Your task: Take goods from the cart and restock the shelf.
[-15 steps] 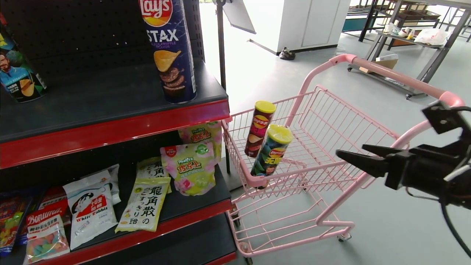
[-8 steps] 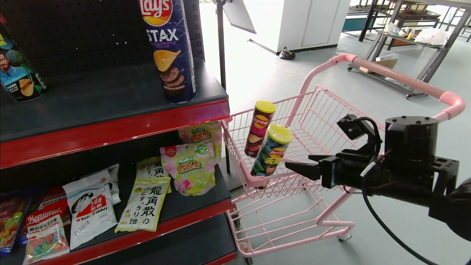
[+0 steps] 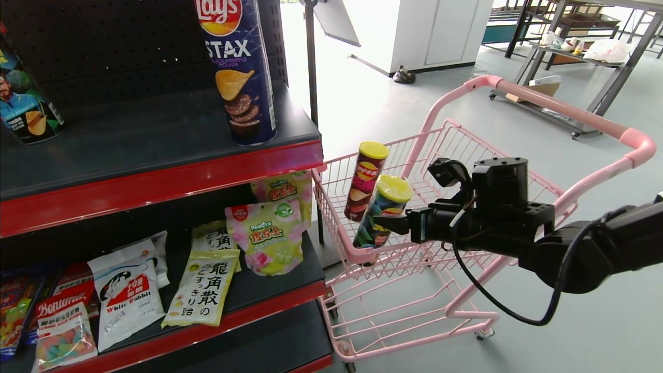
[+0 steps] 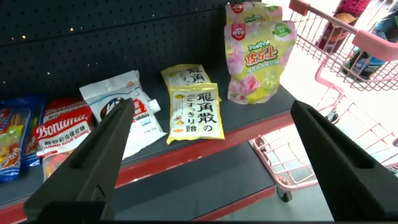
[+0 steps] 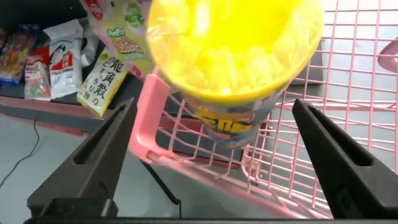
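A pink cart (image 3: 518,98) stands right of the shelf (image 3: 155,181). Two chip cans lean in its near left corner: a maroon one (image 3: 365,181) and a green-blue one with a yellow lid (image 3: 389,199). My right gripper (image 3: 386,223) is open at the green-blue can's upper part. In the right wrist view the yellow-lidded can (image 5: 233,56) sits between the spread fingers of the right gripper (image 5: 212,104), apart from both. My left gripper (image 4: 212,106) is open and holds nothing, facing the lower shelf's snack bags (image 4: 193,115).
The upper shelf holds a tall dark blue chip can (image 3: 241,72) near its right end and another can (image 3: 26,109) at the far left, with bare room between. Several snack bags (image 3: 204,285) lie on the lower shelf. Tables (image 3: 585,52) stand far behind the cart.
My right arm has swung left from the picture's right edge, across the cart, until its open gripper reached the yellow-lidded can. The cans and cart have not moved.
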`<state>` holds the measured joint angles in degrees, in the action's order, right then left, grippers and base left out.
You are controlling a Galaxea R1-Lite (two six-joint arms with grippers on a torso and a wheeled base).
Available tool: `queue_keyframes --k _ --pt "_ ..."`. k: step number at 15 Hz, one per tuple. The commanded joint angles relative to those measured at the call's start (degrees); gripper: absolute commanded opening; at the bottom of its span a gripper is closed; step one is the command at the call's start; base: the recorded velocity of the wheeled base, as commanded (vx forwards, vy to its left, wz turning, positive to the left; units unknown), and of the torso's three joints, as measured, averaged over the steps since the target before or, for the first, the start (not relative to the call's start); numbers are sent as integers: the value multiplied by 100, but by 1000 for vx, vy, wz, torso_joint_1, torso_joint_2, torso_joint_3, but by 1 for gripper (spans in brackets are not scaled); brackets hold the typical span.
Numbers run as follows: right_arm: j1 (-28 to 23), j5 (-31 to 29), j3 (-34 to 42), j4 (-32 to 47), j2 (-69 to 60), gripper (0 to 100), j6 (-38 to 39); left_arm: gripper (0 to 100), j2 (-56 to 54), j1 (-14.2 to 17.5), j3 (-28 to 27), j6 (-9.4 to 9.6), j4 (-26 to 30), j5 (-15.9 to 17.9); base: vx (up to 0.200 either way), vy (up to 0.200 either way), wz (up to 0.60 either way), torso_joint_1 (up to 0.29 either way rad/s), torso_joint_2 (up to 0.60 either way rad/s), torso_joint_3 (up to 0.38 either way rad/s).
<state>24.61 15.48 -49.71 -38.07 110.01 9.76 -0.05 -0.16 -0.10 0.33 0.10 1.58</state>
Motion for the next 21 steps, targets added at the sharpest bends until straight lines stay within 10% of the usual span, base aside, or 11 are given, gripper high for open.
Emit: queue_keyframes --k 1,11,12,21 --pt "-18 -54 -320 -7 451 100 -45 100 5 -2 1 2 -1 0 0 0 0 0 0 0" --pt "8 -124 -794 -289 1093 100 -18 100 5 -2 1 2 -1 9 0 0 0 0 0 0" --pt "8 -124 -821 -315 1198 0 -27 100 5 7 1 2 -1 0 0 0 0 0 0 0" --pt "193 -458 -522 -693 47 0 -80 100 5 -2 1 2 -1 0 0 0 0 0 0 0"
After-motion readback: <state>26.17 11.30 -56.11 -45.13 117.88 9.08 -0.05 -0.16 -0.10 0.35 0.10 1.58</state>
